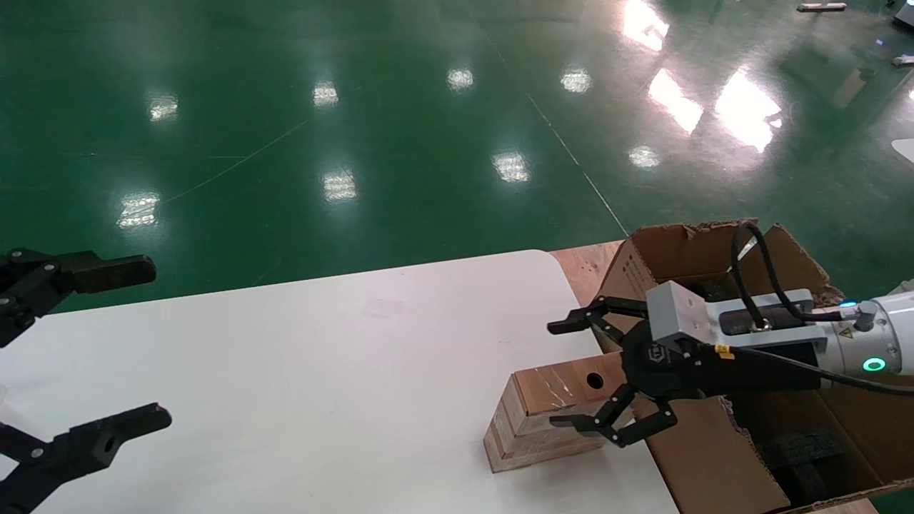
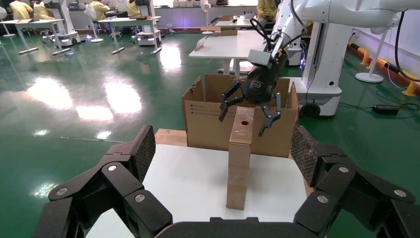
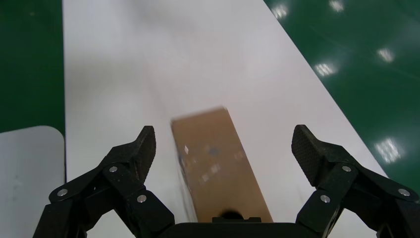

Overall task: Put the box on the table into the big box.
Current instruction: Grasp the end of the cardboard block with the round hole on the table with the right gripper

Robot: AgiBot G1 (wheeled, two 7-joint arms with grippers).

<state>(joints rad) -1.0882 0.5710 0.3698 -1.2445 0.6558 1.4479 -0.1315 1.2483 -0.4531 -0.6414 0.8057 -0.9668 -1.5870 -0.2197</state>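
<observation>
Box [image 1: 546,410] lengthwise toward the big box [image 1: 703,457], between the open right pincer [image 1: 582,375] fingers.

White table [image 1: 300,371] fills the lower left of frame — the box [image 1: 546,417] lies flat near its right edge.

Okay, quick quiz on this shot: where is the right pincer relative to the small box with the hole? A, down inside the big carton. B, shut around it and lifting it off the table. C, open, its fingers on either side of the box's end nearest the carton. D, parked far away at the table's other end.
C: the right pincer is open, its fingers on either side of the end of the box, which rests on the table by the big box.
</observation>
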